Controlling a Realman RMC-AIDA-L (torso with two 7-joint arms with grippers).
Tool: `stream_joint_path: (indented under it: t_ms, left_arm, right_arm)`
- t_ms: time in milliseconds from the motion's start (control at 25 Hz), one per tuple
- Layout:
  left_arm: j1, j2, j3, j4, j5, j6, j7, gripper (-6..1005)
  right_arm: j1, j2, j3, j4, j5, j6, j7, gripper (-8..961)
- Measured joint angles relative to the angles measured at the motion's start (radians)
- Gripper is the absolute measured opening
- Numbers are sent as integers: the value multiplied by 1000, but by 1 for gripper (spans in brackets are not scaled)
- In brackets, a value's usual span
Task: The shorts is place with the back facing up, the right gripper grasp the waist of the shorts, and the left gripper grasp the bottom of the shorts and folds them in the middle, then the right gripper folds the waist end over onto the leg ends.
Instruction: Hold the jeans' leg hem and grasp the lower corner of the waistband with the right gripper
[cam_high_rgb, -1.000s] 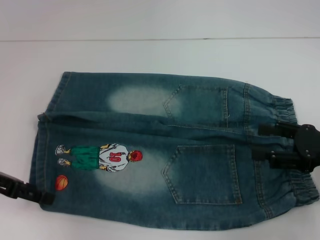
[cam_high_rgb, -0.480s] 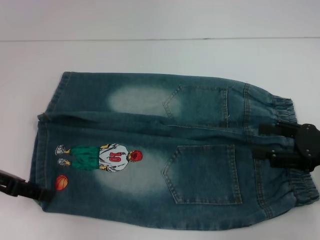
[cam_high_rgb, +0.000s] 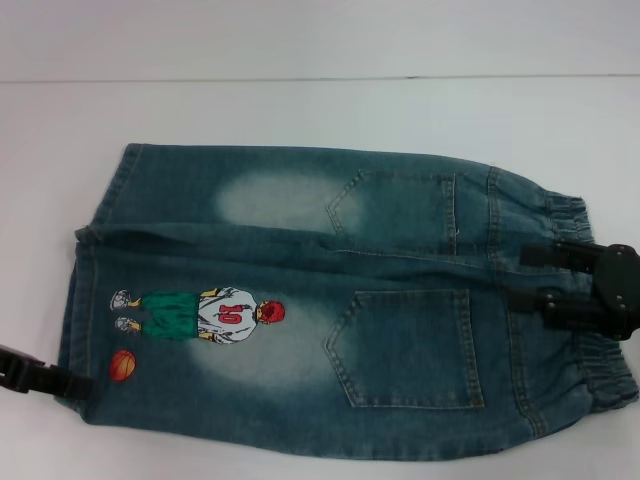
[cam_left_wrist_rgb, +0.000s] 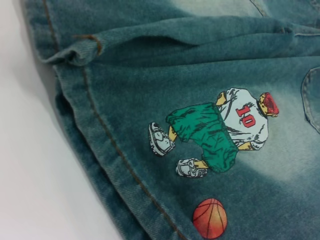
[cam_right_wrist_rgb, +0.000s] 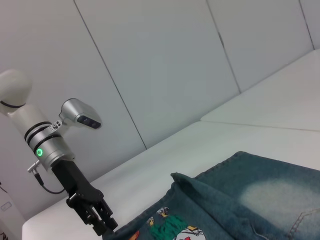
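This looks like a robot test room, a kind of lab, not a home. Under the left gripper (cam_right_wrist_rgb: 102, 222) a big plain white table (cam_high_rgb: 300, 110) spreads out. Behind that gripper stands a bare wall of large smooth grey panels (cam_right_wrist_rgb: 150, 70). Nothing homey shows, only a metal robot arm (cam_right_wrist_rgb: 47, 145) with a small green light (cam_right_wrist_rgb: 39, 152).

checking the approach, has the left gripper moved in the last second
Yes. The left gripper has slid back toward the left edge of the head view, so less of it overlaps the shorts hem below the basketball print.
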Motion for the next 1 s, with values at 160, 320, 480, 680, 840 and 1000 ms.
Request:
stream_joint_path:
  t_ms: [160, 320, 480, 680, 840, 1000]
  left_arm:
    - [4, 0, 0, 1, 2, -5, -3, 511]
    - [8, 1, -2, 1, 2, 0, -5, 425]
    - [12, 2, -2, 1, 5, 0, -9, 368]
    - [15, 1, 4, 1, 14, 2, -14, 313]
    - [13, 0, 7, -1, 18, 8, -15, 305]
    - [6, 0, 9, -6, 25, 15, -13, 298]
  right_arm:
    - [0, 0, 7, 0, 0, -3, 0, 882]
    - [0, 0, 9, 0, 0, -5, 0, 804]
    - [0, 0, 9, 0, 0, -5, 0, 804]
    - [-1, 0, 9, 0, 0, -6, 0, 803]
    - [-2, 0, 9, 0, 0, -6, 0, 803]
    - [-2, 0, 16, 0, 0, -7, 0, 802]
